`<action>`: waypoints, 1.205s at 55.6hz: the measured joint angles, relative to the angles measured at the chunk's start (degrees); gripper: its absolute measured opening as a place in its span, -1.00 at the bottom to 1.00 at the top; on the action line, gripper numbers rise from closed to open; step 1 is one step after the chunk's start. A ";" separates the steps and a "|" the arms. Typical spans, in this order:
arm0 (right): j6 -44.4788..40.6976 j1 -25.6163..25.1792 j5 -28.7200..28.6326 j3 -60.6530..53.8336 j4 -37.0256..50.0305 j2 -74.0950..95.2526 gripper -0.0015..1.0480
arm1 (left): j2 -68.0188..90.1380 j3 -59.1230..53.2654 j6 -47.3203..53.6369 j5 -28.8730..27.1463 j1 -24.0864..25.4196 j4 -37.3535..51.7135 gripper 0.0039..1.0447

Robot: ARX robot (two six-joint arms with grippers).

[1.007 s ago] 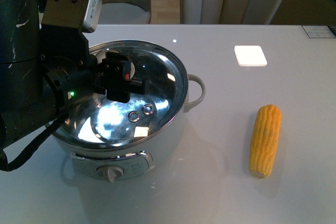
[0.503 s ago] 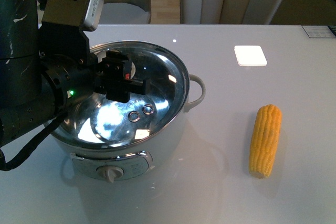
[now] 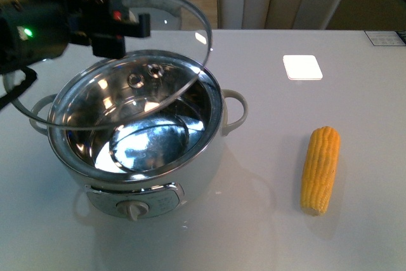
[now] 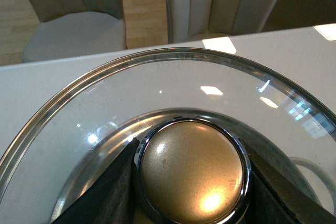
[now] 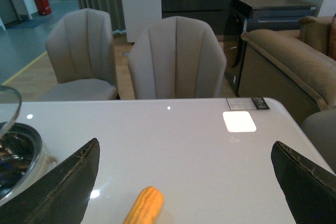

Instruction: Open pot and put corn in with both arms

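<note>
Sitting uncovered on the table [image 3: 273, 118], one pot [image 3: 208, 157] shows its steel bowl [image 3: 149, 141]; one corn cob [image 3: 321, 169] lies well apart on the robot's right. The left gripper [image 3: 111, 22] pinches the knob [image 4: 191, 174] of one glass lid [image 3: 168, 42], tilted above the pot. Only the right wrist view shows the right gripper [image 5: 185, 153], spread wide.

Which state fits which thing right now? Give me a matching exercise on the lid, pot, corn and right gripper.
Things:
1. lid
2. pot
3. corn
4. right gripper

States:
A. fingers spread, nothing between them
B. lying on the table, to the pot's right
C. standing uncovered, steel bowl showing
D. held tilted above the pot by the left gripper

Pairs: 1-D, 2-C, 3-B, 4-A
</note>
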 joint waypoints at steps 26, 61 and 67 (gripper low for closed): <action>-0.02 0.00 0.00 0.00 0.00 0.00 0.83 | -8.09 -8.02 5.51 4.96 25.31 6.12 -0.15; -0.02 0.00 0.00 0.00 0.00 0.00 0.83 | 26.32 -4.85 9.99 9.75 44.57 30.38 -0.15; 0.00 0.00 0.00 0.00 0.00 0.00 0.83 | 30.84 -2.34 9.88 9.73 44.89 30.40 -0.15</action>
